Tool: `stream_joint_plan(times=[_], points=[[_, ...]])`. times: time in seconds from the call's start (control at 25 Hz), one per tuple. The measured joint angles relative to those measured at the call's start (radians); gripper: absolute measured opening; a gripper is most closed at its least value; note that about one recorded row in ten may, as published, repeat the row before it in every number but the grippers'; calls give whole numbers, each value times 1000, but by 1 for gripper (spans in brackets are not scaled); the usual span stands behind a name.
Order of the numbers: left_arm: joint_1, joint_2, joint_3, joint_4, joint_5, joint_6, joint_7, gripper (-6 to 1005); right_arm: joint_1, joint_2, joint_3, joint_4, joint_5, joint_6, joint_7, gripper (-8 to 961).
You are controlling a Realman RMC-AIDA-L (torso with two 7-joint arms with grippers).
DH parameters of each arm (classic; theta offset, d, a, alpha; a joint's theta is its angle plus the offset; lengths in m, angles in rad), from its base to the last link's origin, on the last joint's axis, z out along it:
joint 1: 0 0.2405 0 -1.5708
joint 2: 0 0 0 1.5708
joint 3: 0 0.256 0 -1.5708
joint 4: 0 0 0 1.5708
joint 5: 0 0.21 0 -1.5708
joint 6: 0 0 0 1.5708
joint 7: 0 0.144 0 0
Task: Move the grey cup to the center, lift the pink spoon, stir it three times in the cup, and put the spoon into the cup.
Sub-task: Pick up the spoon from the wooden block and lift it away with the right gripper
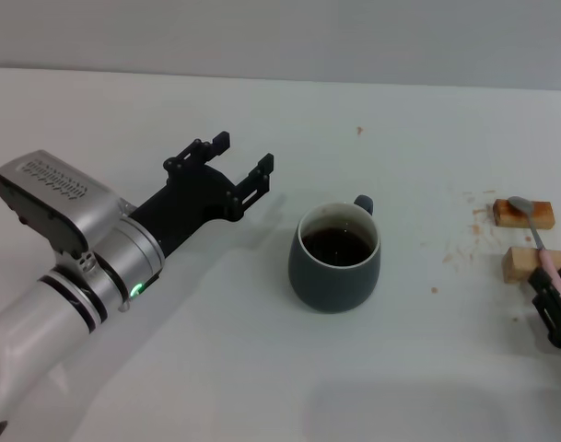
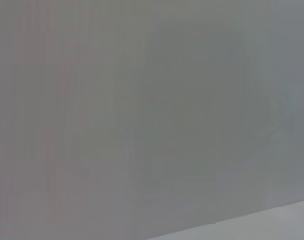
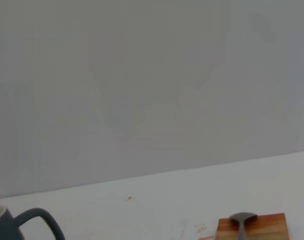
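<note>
Left claw (image 1: 232, 166) released, well left of cup (image 1: 335, 256). Right claw (image 1: 555, 302) at spoon (image 1: 538, 241) handle, grip unclear; spoon could slip off blocks (image 1: 524, 214), full cup could splash.

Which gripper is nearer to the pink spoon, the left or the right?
The right gripper is nearer: it is at the pink spoon handle end. The left gripper, open, is far off, beyond the grey cup.
</note>
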Motion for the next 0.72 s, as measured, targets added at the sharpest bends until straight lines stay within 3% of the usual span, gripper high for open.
stream_joint_plan(times=[0.72], points=[[24,2,0,-12,0,1,0,690,-3,0,-6,8,-2,-5,1,223]])
